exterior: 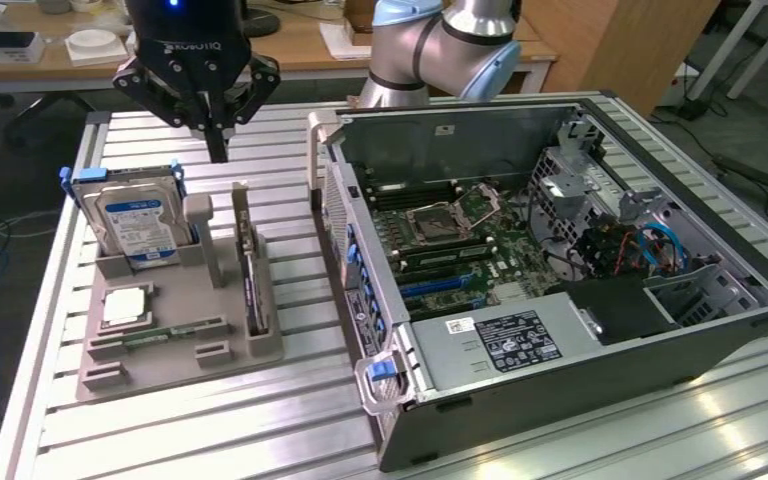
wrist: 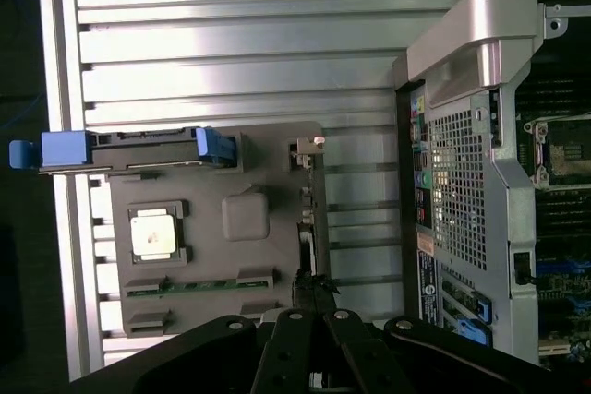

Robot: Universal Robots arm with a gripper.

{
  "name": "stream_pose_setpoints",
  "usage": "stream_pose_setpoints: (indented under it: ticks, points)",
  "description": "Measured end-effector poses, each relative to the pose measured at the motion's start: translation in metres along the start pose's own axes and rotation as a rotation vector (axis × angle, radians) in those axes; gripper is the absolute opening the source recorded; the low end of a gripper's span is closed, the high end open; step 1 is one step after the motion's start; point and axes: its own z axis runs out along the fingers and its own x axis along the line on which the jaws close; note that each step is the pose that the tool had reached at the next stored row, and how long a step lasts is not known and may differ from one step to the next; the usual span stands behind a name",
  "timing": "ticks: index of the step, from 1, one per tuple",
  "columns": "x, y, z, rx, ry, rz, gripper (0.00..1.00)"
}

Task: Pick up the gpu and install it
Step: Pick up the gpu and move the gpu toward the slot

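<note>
Black two-finger gripper [exterior: 219, 148]: fingers pinched shut, empty. In the exterior view, the thin black, brown-edged gpu card [exterior: 256, 290] stands on edge at its 6 o'clock, long axis 12-to-6.

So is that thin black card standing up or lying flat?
Upright: the gpu stands on edge in a slot of the grey holder, next to the hard drive, which also stands upright.
</note>
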Motion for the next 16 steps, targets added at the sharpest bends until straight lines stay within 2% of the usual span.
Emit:
stream_pose_setpoints:
  ticks: [8, 10, 13, 16]
  points:
    - [0.0000, 0.0000, 0.0000, 0.0000, 0.0000, 0.000, 0.11]
    - [0.0000, 0.0000, 0.0000, 0.0000, 0.0000, 0.000, 0.23]
    - [0.0000, 0.0000, 0.0000, 0.0000, 0.0000, 0.000, 0.29]
    - [0.0000, 0.0000, 0.0000, 0.0000, 0.0000, 0.000, 0.47]
